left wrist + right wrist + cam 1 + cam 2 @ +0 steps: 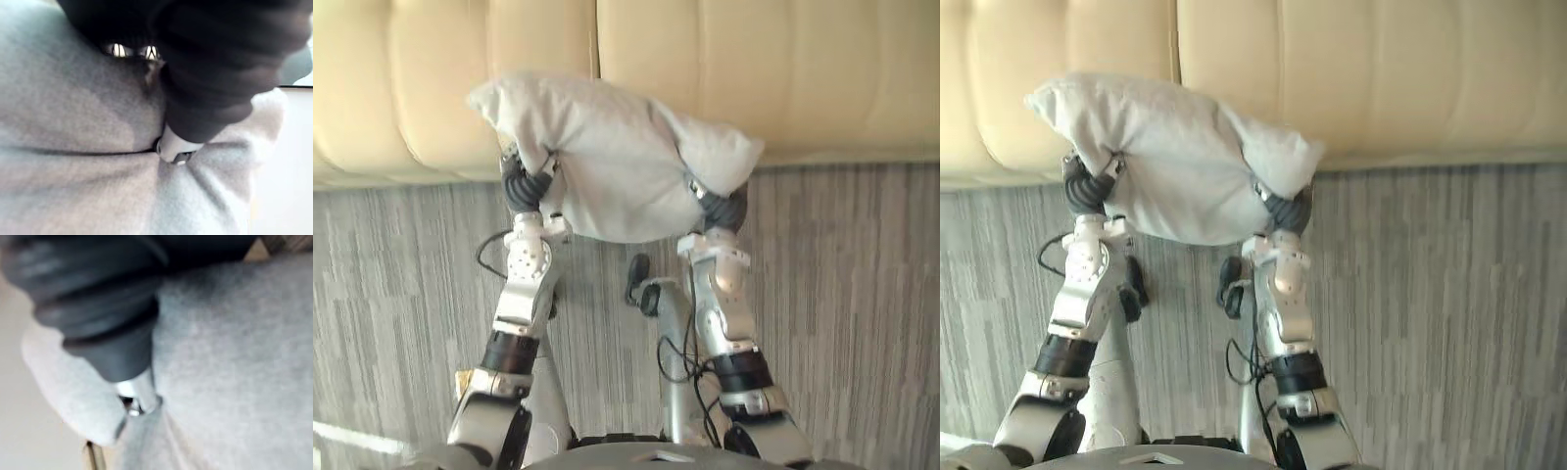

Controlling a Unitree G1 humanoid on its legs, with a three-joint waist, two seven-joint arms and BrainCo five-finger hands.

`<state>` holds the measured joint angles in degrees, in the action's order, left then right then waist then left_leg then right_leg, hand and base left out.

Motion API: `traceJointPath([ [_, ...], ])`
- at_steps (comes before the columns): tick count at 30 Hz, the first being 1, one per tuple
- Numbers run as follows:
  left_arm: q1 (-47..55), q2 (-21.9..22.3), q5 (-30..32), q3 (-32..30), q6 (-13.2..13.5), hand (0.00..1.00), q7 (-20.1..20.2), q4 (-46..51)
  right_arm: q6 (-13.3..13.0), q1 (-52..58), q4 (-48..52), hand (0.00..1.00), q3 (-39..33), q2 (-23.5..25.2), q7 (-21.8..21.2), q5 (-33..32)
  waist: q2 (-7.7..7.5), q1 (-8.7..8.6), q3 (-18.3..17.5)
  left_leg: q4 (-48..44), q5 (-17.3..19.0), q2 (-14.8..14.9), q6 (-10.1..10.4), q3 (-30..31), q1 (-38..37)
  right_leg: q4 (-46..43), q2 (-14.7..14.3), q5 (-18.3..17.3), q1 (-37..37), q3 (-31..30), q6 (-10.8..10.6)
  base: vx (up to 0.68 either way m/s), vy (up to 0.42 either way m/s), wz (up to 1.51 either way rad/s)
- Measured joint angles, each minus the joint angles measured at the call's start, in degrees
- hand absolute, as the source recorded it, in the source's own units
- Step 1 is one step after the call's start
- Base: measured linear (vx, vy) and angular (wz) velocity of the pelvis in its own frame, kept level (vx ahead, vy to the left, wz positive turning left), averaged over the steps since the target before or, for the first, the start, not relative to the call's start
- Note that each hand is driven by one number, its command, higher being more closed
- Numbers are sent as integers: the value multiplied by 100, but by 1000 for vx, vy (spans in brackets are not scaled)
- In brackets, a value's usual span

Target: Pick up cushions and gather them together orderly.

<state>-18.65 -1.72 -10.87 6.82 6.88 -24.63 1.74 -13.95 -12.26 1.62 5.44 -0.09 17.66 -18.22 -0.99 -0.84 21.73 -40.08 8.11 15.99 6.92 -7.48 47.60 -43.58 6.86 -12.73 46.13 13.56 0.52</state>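
Left eye view | cushion (pixel 607 166) | pale grey, plump, pinched at both ends

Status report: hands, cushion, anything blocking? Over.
Left hand and right hand at opposite ends of the cushion, grip hidden. Cushion held up between them, before the sofa. Nothing seen blocking.

A cushion (pixel 607 166) is held up between the two hands, in front of the sofa (pixel 783 69). The left hand (pixel 524 184) is set against the cushion's left end, and the right hand (pixel 724 208) against its right end. The sofa is seen behind the cushion, along the far side. The floor (pixel 862 323) is spread out below, on the sofa's near side.
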Motion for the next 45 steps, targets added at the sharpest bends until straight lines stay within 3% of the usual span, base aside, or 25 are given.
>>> traceJointPath([
  [2, 433, -3, 60, 79, 67, 100, 84, 222, -16, 521, 224, 100, 127, -9, -167, 0, -33, 26, -85, 231, 35, -69, -21, -47, -590, 252, 19, -55, -604, 12, -94, 75, 51, 16],
  [7, 1719, -94, 224, 131, 120, 100, 348, 670, 30, 1676, 473, 100, 529, -24, -577, -3, -132, 124, -821, 974, 21, -178, 21, -193, -1989, 1127, 4, 30, -2066, 142, -160, 155, 36, 9],
  [11, 2108, -120, 222, 140, 179, 100, 476, 684, 74, 1927, 459, 100, 539, -23, -751, -1, -158, 125, -1206, 1490, -59, -304, 77, -223, -2617, 1565, -1, 71, -2668, 176, -210, 140, 9, 8],
  [19, 2462, -117, 216, 209, 182, 100, 670, 461, 192, 2080, 368, 100, 378, -49, -903, 21, -134, 27, -1519, 2471, -342, -390, 195, -181, -3606, 2437, -189, 247, -3657, 314, -165, 127, -37, 6],
  [24, 2595, -116, 206, 246, 180, 100, 853, 163, 201, 2226, 159, 100, 297, -50, -969, 23, -93, -21, -1606, 2080, -278, -367, 99, -133, -3749, 2812, -254, 325, -4169, 294, -182, 56, 6, 0],
  [27, 2713, -110, 208, 280, 180, 100, 881, 155, 201, 2313, 162, 100, 296, -62, -978, 18, 9, -6, -1600, 1481, -187, -312, -54, -36, -3560, 2877, -284, 345, -4311, 262, -210, -18, 19, -3],
  [32, 2741, -101, 213, 287, 179, 100, 881, 156, 277, 2265, 158, 100, 290, -129, -977, 21, 242, 60, -1689, 2332, -191, -335, -47, -364, -3699, 3258, -345, 641, -4020, 64, -232, -76, 43, -20],
  [34, 2805, -102, 211, 287, 176, 100, 898, 156, 326, 2250, 133, 100, 282, -140, -977, 40, 242, 71, -1693, 2767, -371, -421, 27, -590, -3944, 3467, -329, 842, -4050, -104, -273, -30, 34, -39],
  [38, 2872, -100, 211, 321, 174, 100, 1005, 156, 326, 2248, 133, 100, 220, -153, -976, 54, 243, -16, -1711, 2814, -366, -463, 21, -715, -4040, 3608, -292, 981, -4124, -194, -321, -9, 41, -17],
  [41, 2928, -99, 211, 321, 174, 100, 1005, 185, 327, 2238, 131, 100, 222, -155, -981, 63, 234, 43, -1716, 2768, -285, -461, 6, -856, -4083, 3629, -279, 1032, -4088, -343, -339, -20, 46, -27],
  [43, 3023, -87, 211, 322, 174, 100, 1006, 282, 327, 2218, 123, 100, 222, -160, -999, 64, 221, 85, -1710, 2568, -91, -478, -73, -990, -4062, 3317, -190, 906, -3917, -440, -386, -21, 66, -28],
  [45, 3066, -44, 212, 332, 156, 100, 1007, 286, 322, 2210, 41, 100, 218, -170, -1000, 64, 176, 23, -1683, 2327, 107, -606, -141, -989, -4077, 2760, 17, 621, -3763, -516, -482, -14, 116, -4],
])
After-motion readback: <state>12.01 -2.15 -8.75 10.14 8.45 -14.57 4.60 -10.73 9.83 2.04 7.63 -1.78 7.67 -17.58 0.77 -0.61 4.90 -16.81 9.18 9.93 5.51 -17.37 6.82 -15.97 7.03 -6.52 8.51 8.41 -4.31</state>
